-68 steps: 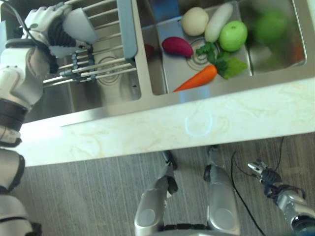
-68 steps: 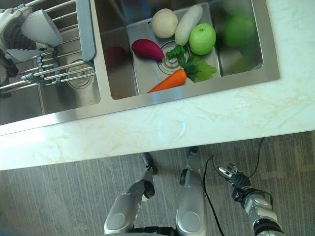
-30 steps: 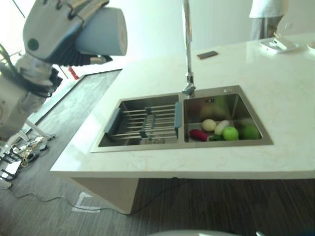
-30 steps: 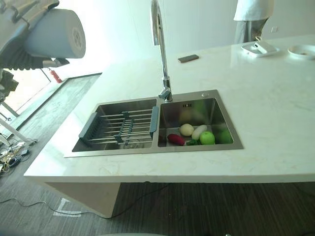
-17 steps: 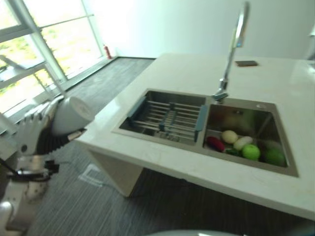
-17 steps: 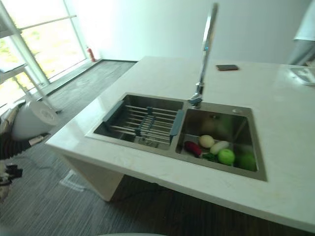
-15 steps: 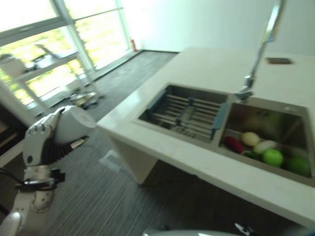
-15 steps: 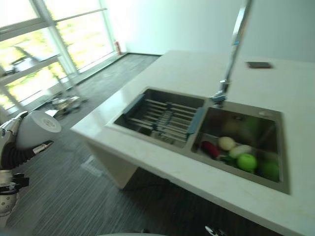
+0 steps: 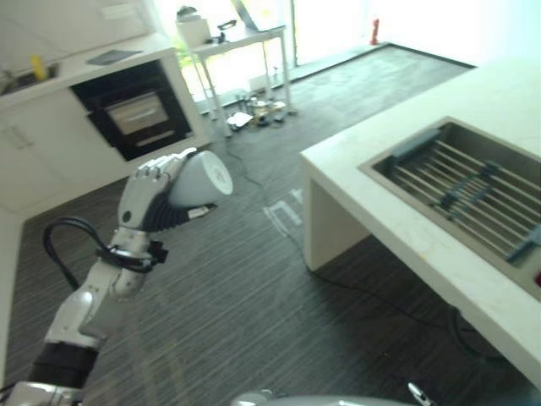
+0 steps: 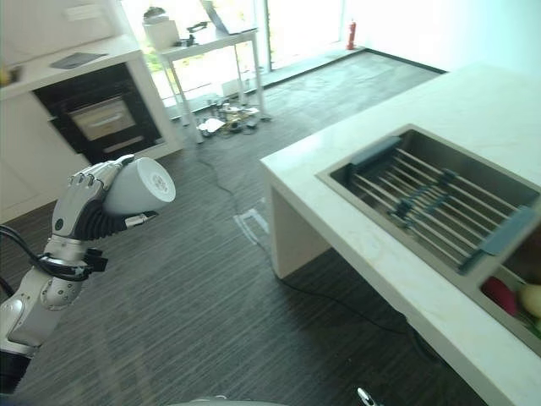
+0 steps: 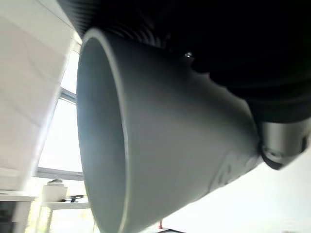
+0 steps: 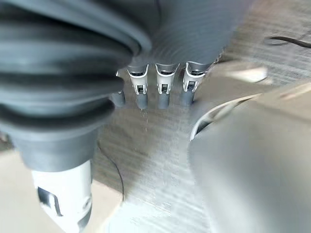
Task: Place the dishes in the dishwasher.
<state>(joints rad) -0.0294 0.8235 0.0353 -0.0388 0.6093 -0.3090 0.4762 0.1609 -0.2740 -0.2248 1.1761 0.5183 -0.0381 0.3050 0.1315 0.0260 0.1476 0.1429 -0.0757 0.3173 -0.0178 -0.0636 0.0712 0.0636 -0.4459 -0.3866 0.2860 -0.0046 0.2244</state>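
Note:
My left hand [image 9: 150, 201] is curled round a pale grey cup [image 9: 201, 179], held out sideways above the dark striped floor with its base away from the hand. The same cup [image 11: 170, 145] shows very close in the left wrist view, with the thumb near its base. Beyond the hand, a dark built-in appliance [image 9: 135, 114] with a silver front panel sits shut in the pale cabinets by the wall. My right hand [image 12: 163, 90] hangs low over the floor, its fingers relaxed and holding nothing.
The white counter [image 10: 338, 182] juts in from the right, carrying the steel sink with its blue-edged rack [image 10: 431, 203] and vegetables [image 10: 500, 296]. A small table [image 9: 241, 38] with clutter under it stands by the bright windows. Open floor lies between me and the cabinets.
The camera has swung left, away from the sink toward the cabinets and the dark appliance. My left hand keeps hold of the cup, now held out over the floor.

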